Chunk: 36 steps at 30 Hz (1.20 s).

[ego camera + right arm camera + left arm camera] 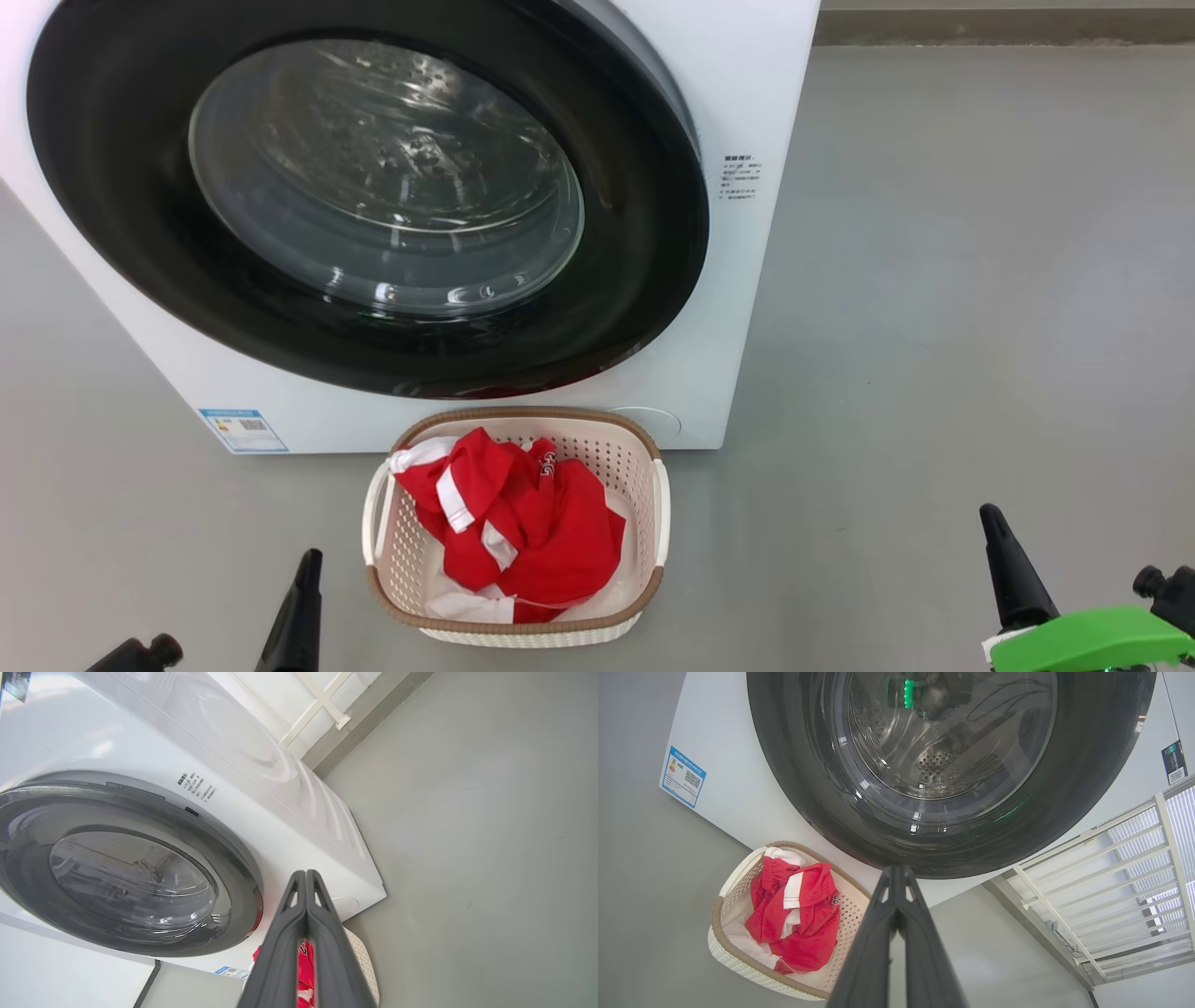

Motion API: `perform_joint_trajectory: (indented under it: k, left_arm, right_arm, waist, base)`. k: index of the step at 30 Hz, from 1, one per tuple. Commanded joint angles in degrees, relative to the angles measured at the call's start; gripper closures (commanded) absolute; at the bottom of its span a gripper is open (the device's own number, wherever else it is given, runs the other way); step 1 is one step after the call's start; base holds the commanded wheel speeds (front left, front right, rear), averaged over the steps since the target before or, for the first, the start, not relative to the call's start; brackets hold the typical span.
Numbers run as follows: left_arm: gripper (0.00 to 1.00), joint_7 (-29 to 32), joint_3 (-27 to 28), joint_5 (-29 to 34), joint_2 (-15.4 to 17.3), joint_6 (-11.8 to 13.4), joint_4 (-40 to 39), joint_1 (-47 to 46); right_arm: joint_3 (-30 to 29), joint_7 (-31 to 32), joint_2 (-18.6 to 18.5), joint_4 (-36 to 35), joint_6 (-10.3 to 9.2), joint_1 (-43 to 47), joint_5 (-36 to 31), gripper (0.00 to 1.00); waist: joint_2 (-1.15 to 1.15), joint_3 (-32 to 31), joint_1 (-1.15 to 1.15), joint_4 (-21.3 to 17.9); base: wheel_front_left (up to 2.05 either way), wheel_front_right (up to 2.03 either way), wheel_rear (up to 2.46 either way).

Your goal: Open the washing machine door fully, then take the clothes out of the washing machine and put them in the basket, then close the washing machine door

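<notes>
Nearest, the left gripper [896, 871] is hanging at the near left and the right gripper [306, 873] at the near right. Each is pressing its two dark fingers together, clenched on nothing. Between them and a little farther off, the basket [523, 413] is sitting on the grey floor [934, 327], and the clothes [527, 532] are lying heaped inside it, red with white bands. Just behind the basket the washing machine [756, 93] is standing. The washing machine door [103, 187] is sitting shut against its front, with the steel drum [934, 765] showing through the glass.
</notes>
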Motion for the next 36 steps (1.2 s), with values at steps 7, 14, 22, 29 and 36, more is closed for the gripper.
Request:
perform_joint_trajectory:
  k: [7, 14, 22, 29, 36]
  left_arm:
    - [1.00, 1.5, 1.8, -5.1, 0.6, -0.2, -1.2, -2.8]
    - [1.00, 2.6, 2.3, -9.4, 0.5, -0.2, -1.2, -3.2]
    - [1.00, 4.0, 2.8, -14.4, 0.4, -0.3, -1.1, -3.6]
    - [1.00, 5.2, 3.3, -18.7, 0.3, -0.3, -1.1, -3.9]
    - [1.00, 6.2, 3.7, -22.4, 0.2, -0.3, -1.1, -4.3]
  right_arm:
    - [0.1, 1.3, -0.8, -1.6, -0.03, -3.5, 4.7, 1.00]
    - [-0.1, 2.5, -0.8, -1.6, -0.03, -4.1, 8.6, 1.00]
    - [-0.3, 3.8, -0.7, -1.7, -0.04, -4.9, 13.1, 1.00]
    - [-0.5, 5.0, -0.7, -1.7, -0.04, -5.6, 17.1, 1.00]
    - [-0.7, 6.0, -0.6, -1.8, -0.04, -6.2, 20.4, 1.00]
  waist:
    - [0.00, -0.3, 0.00, -0.1]
    - [0.00, -0.6, 0.00, -0.1]
    - [0.00, -1.0, 0.00, -0.2]
    - [0.00, -1.3, 0.00, -0.3]
    - [0.00, -1.5, 0.00, -0.3]
  base:
    - [0.00, 0.00, 0.00]
    - [0.00, 0.00, 0.00]
    - [0.00, 0.00, 0.00]
    - [0.00, 0.00, 0.00]
    - [0.00, 0.00, 0.00]
